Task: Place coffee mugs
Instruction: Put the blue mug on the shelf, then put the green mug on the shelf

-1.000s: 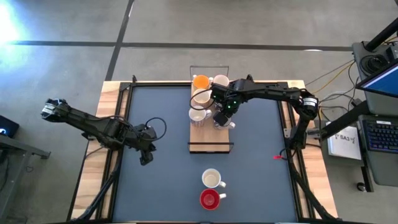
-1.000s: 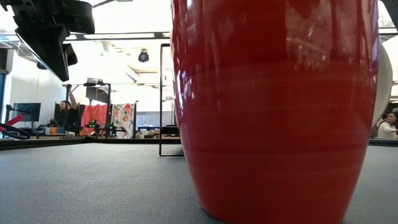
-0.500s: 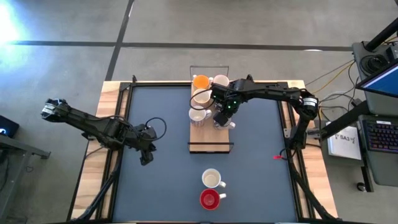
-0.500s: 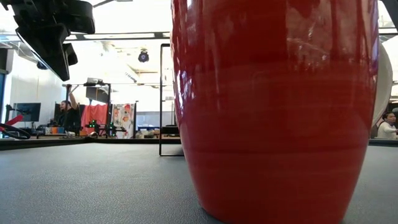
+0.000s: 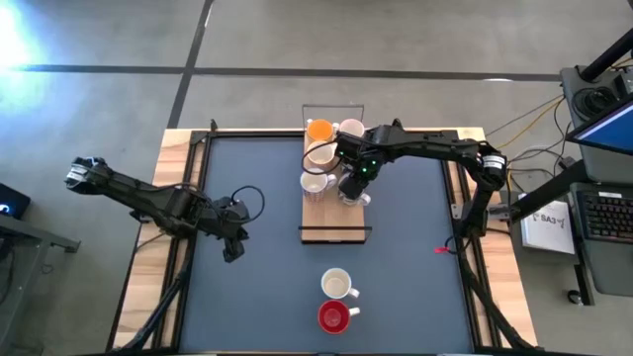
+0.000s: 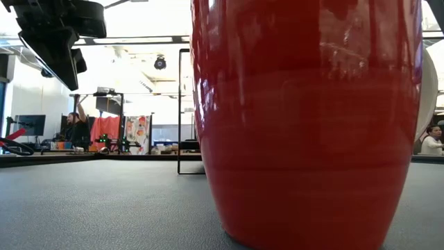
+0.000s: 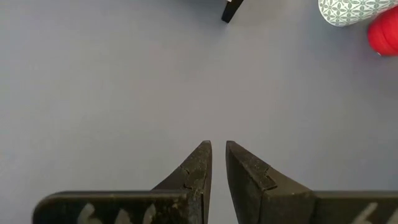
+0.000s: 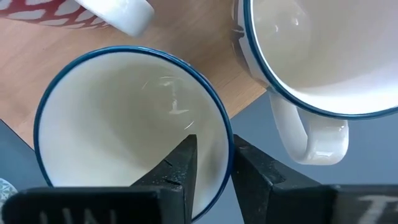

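Observation:
On the wooden board (image 5: 336, 220) stand an orange mug (image 5: 319, 130) and several white or cream mugs (image 5: 316, 170). My right gripper (image 8: 213, 146) is over the board's right edge (image 5: 352, 188), part open around the rim of a blue-rimmed white mug (image 8: 118, 124). A second blue-rimmed mug (image 8: 311, 56) and a red-patterned one (image 8: 56, 12) are close beside it. A white mug (image 5: 338, 285) and a red mug (image 5: 333, 316) stand on the table near its near edge. My left gripper (image 7: 217, 149) hangs shut over bare table at the left (image 5: 232, 249). My right gripper is part open around the wall of the blue-rimmed mug at its rim (image 8: 225, 127), one finger (image 8: 180, 165) inside the mug and one (image 8: 258, 171) outside. The fingers come from above, pointing down. The mug is upright; whether its base rests on the board I cannot tell.
The red mug (image 6: 305, 125) fills most of the low view. A thin wire frame (image 5: 333, 107) stands at the board's far end, and a black bar (image 5: 335, 230) at its near end. Open table lies to the left and right of the board.

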Controlling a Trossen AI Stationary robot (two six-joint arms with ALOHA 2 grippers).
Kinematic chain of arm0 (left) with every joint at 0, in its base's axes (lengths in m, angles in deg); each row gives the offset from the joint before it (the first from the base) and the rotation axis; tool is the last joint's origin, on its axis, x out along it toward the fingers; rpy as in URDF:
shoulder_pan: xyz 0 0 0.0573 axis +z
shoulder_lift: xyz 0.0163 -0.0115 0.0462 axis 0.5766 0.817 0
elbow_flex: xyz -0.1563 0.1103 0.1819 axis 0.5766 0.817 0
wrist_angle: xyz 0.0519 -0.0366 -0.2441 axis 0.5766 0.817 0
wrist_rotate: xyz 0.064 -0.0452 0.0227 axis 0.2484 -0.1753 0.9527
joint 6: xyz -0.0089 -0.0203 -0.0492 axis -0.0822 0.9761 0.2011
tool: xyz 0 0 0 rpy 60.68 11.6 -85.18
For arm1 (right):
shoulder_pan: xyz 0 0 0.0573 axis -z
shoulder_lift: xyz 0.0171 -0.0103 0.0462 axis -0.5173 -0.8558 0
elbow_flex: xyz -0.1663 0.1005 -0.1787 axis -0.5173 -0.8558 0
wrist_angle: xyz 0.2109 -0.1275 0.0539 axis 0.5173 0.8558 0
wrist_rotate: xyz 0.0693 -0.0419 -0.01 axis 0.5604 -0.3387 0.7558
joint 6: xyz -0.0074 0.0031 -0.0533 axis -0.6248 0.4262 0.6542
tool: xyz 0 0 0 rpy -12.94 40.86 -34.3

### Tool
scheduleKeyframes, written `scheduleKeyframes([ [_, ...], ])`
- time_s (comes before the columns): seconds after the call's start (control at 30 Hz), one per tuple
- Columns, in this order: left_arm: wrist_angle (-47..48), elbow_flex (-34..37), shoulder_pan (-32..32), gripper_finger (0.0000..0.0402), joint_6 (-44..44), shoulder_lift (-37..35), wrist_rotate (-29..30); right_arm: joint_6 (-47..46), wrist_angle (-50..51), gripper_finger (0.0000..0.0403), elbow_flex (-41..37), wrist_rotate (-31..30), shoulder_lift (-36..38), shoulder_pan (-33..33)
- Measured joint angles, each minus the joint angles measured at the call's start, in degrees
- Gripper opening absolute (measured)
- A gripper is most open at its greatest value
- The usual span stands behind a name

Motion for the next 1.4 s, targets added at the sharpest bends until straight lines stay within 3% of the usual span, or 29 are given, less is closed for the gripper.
scheduleKeyframes([
  [0.8,-0.07,0.36,-0.02,0.0029,1.09,0.0,0.0,-2.28,4.19,0.0069,9.05,-0.07,0.05,-0.46],
  [1.2,0.0,0.36,-0.09,0.0029,-0.62,-0.23,-0.02,-8.4,5.94,0.007,9.29,-0.21,0.73,-8.85],
  [1.4,-0.37,0.36,-0.09,0.0029,-0.1,-0.35,-0.24,-9.76,6.32,0.0063,9.29,-3.17,0.83,-12.07],
])
